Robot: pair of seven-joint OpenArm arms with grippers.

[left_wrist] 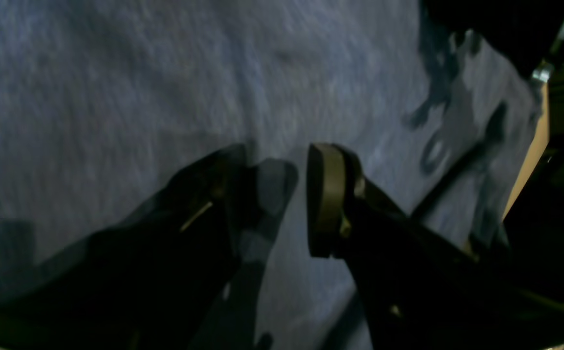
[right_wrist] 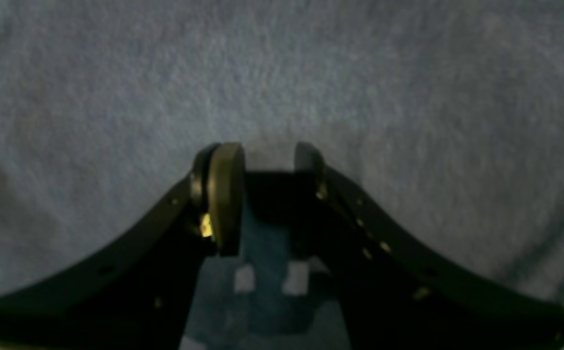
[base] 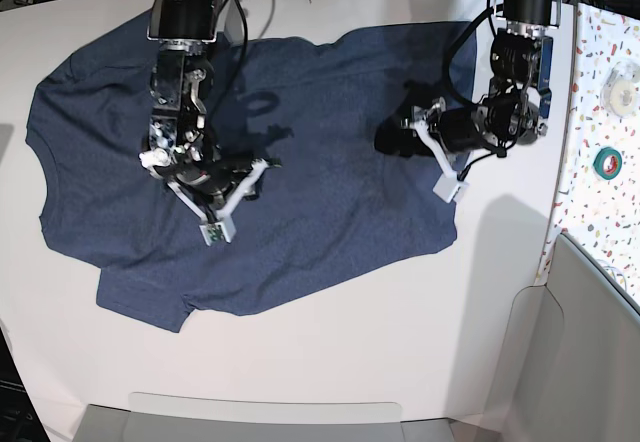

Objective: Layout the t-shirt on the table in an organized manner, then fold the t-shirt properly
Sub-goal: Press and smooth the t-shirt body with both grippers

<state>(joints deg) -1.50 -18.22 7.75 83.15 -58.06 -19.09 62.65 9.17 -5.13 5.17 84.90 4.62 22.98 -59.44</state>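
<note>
The dark navy t-shirt (base: 300,122) lies spread out, plain side up, on the white table (base: 330,352). It fills both wrist views as blue-grey cloth (left_wrist: 165,87) (right_wrist: 408,97). My left gripper (base: 392,140) (left_wrist: 282,165) hovers low over the shirt's right part, open, with bare cloth showing between its fingers (left_wrist: 328,194). My right gripper (base: 222,194) (right_wrist: 268,155) hovers over the shirt's left-middle part. Its fingertips stand partly open with bare cloth showing between them.
A speckled surface (base: 600,62) runs along the right edge and carries a green tape roll (base: 606,160) and a white roll (base: 625,92). Grey bins sit at the bottom edge (base: 265,417) and the lower right (base: 590,342).
</note>
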